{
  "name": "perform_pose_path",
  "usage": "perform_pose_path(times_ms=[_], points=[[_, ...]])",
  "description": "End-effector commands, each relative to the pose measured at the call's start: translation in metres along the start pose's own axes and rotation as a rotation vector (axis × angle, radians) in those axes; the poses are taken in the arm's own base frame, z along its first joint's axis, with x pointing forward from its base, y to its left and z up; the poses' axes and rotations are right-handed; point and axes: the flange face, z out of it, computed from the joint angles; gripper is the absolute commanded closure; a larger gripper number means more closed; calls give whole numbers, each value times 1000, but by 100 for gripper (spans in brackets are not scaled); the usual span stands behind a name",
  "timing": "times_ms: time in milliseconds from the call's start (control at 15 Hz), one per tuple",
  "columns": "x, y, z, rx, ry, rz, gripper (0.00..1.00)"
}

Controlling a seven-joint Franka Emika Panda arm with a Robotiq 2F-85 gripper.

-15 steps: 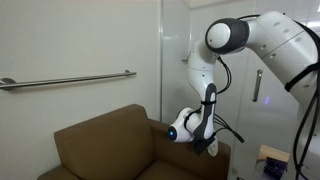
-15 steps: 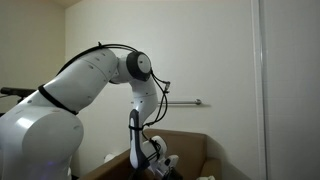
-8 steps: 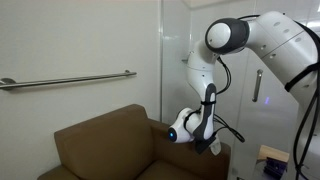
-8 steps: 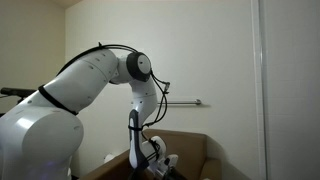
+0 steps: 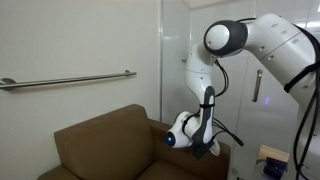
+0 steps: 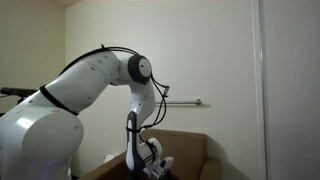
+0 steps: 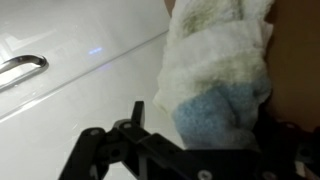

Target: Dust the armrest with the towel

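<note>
**Item 1. Arm** (image 5: 250,40): white Panda, enters from upper right of an ext. view, elbow high, forearm dropping to lower centre-right. It fills the left half of the frame in an ext. view (image 6: 70,110).

**Item 2. Gripper** (image 5: 208,148): black, low, right at top of armrest. In wrist view its dark linkage runs along the bottom edge. Open at the towel, with cloth bunched up out of the jaws; the left tip is clear of the fabric.

**Item 3. Towel** (image 7: 222,60): white terry w/ a blue patch at its lower end. Centre-right to top of wrist view, pressed against the brown upholstery. Just a small white patch by the fingers in one ext. view.

**Item 4. Armrest** (image 5: 180,160): brown, on the chair's side nearest the arm, lower centre. In wrist view it shows as a brown strip in the upper right corner.

**Item 5. Armchair** (image 5: 100,140): brown, low back, lower left to centre. Also at bottom centre of an ext. view (image 6: 190,150).

**Item 6. Grab rail** (image 5: 70,80): metal, horiz., on the wall above the chair, left half of frame.

**Item 7. Door handle** (image 5: 257,85): vert., on a pale panel behind the arm, right side.

**Item 8. Metal handle** (image 7: 20,68): on a glossy white surface, left edge of wrist view.
</note>
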Motion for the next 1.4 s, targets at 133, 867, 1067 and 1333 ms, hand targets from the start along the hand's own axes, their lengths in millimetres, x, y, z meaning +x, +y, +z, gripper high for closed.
perform_pose_path(times_ms=[133, 867, 1067, 1333], points=[[5, -2, 2, 14, -9, -30, 0], [25, -13, -17, 172, 12, -48, 0], [27, -10, -12, 190, -8, -43, 0], [37, 6, -4, 152, -33, -22, 0]])
